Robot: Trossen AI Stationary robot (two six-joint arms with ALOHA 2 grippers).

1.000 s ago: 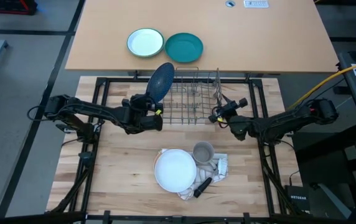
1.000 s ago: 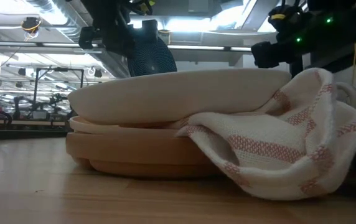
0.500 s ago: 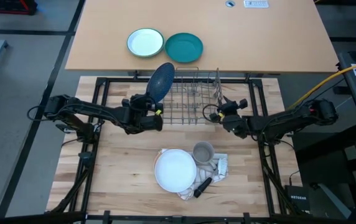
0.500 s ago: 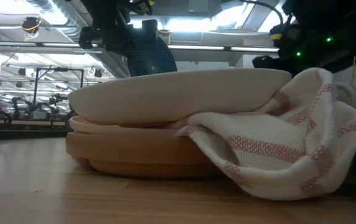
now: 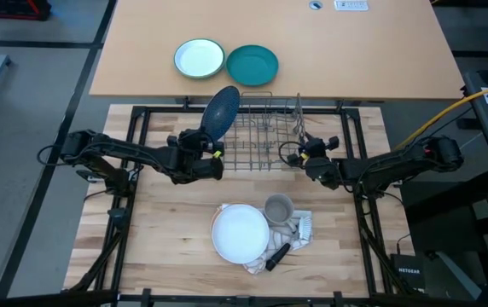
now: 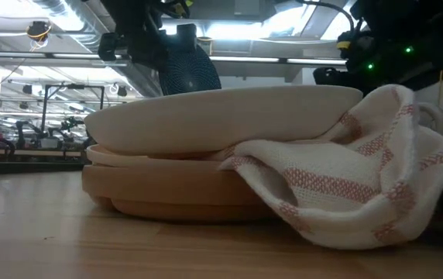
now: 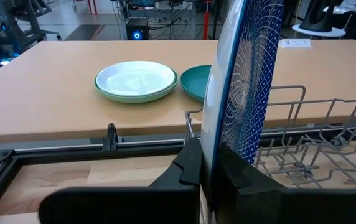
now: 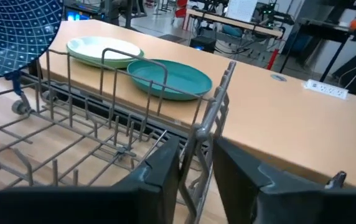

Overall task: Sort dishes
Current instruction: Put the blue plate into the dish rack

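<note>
- White plate (image 5: pixel 240 232) – lower centre of the high view, stacked on the tan plate (image 6: pixel 167 194), a striped cloth (image 6: pixel 345 182) draped over one side.
- Left gripper (image 5: pixel 210 147) – left of centre, fingers clamped on the blue plate (image 5: pixel 221 111), held on edge at the wire rack's (image 5: pixel 265 136) left end.
- Right gripper (image 5: pixel 299 155) – right of centre, fingers slightly parted around a rack wire.
- Green-rimmed bowl (image 5: pixel 199 59) and teal plate (image 5: pixel 252 65) – upper centre, far table.
</note>
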